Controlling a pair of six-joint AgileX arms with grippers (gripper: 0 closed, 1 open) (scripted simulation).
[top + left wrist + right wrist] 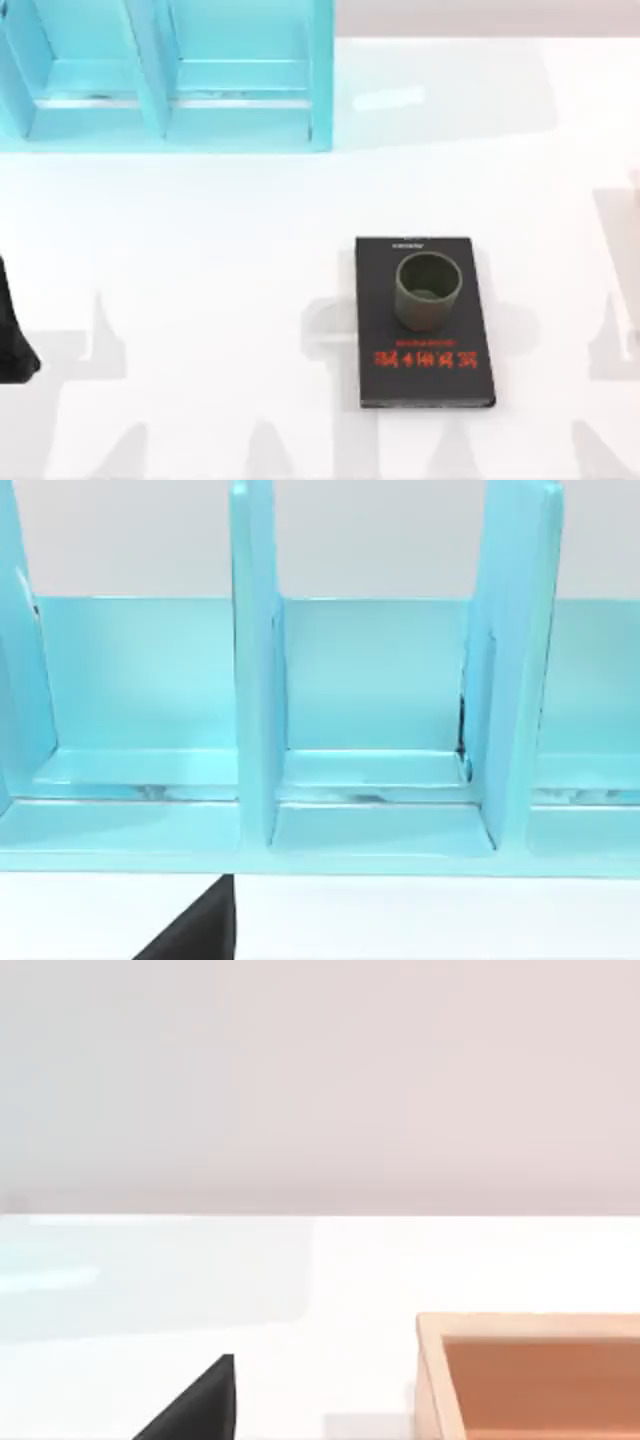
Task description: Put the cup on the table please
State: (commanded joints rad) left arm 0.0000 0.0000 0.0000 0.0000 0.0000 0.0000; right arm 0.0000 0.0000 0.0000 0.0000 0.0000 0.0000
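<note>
The table [200, 300] is a glossy white surface taking up most of the top view, with wide bare stretches left of centre and along the near edge. At its far left stands a turquoise shelf unit [170, 80], its upright dividers splitting it into open compartments; the left wrist view looks straight into those compartments [370, 710]. A black book [424, 380] with red lettering lies flat right of the table's centre, its edges roughly square to the table's, with open white surface on every side. In the right wrist view, the corner of a tan wooden box [530, 1370] sits on the table. The cup [428, 290], olive-green and handleless, stands upright on the far half of the book, inside its edges, mouth open upward. The left arm [12, 340] shows as a dark shape at the table's left edge, well apart from the cup; whether either claw is open or closed cannot be told
</note>
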